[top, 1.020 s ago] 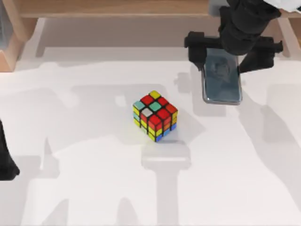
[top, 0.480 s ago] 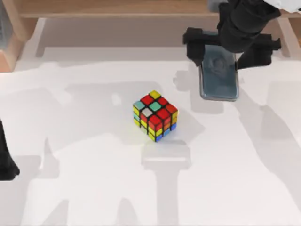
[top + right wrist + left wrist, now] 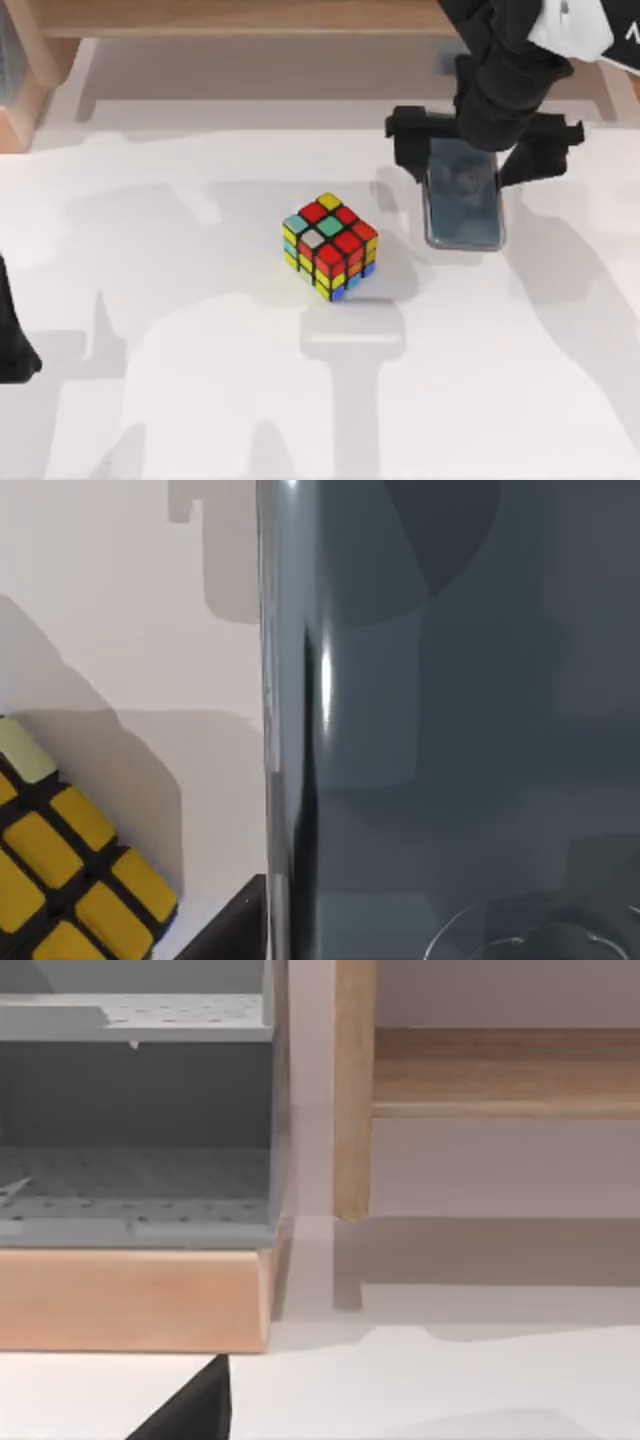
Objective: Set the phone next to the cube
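The cube (image 3: 329, 246), with red, teal and yellow stickers on top, sits on the white table near the centre. To its right and slightly farther back, the dark glossy phone (image 3: 463, 212) hangs just above the table with my right gripper (image 3: 472, 148) shut on its far end, one finger on each long side. In the right wrist view the phone (image 3: 450, 730) is close up, with the cube's yellow face (image 3: 60, 865) beside it. My left arm (image 3: 10, 335) is parked at the table's left edge.
A wooden shelf (image 3: 250, 18) runs along the back of the table. The left wrist view looks at a wood-framed rack with grey perforated trays (image 3: 135, 1110) and a wooden post (image 3: 353, 1090). White table surface (image 3: 200, 400) lies in front of the cube.
My right gripper has carried the phone toward the front and slightly left, closer to the cube. The cube and the left arm have stayed put.
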`<action>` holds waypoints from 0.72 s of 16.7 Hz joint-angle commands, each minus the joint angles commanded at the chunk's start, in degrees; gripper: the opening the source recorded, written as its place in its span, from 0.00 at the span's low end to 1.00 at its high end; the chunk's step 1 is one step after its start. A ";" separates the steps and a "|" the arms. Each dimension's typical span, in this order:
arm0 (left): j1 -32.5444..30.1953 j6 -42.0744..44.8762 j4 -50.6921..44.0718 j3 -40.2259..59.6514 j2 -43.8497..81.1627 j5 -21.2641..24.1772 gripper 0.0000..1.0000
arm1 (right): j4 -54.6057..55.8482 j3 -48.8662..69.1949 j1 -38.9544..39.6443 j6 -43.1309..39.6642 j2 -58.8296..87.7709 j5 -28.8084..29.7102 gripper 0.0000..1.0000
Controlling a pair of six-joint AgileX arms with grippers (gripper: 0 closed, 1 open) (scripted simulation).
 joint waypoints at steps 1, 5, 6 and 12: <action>0.00 0.00 0.00 0.00 0.00 0.00 1.00 | 0.15 -0.74 -0.01 0.00 0.85 -0.01 0.00; 0.00 0.00 0.00 0.00 0.00 0.00 1.00 | 0.58 -4.22 -0.02 0.02 4.96 -0.04 0.00; 0.00 0.00 0.00 0.00 0.00 0.00 1.00 | 0.62 -5.04 -0.02 0.02 5.88 -0.04 0.00; 0.00 0.00 0.00 0.00 0.00 0.00 1.00 | 0.64 -5.56 -0.03 0.02 6.47 -0.04 0.00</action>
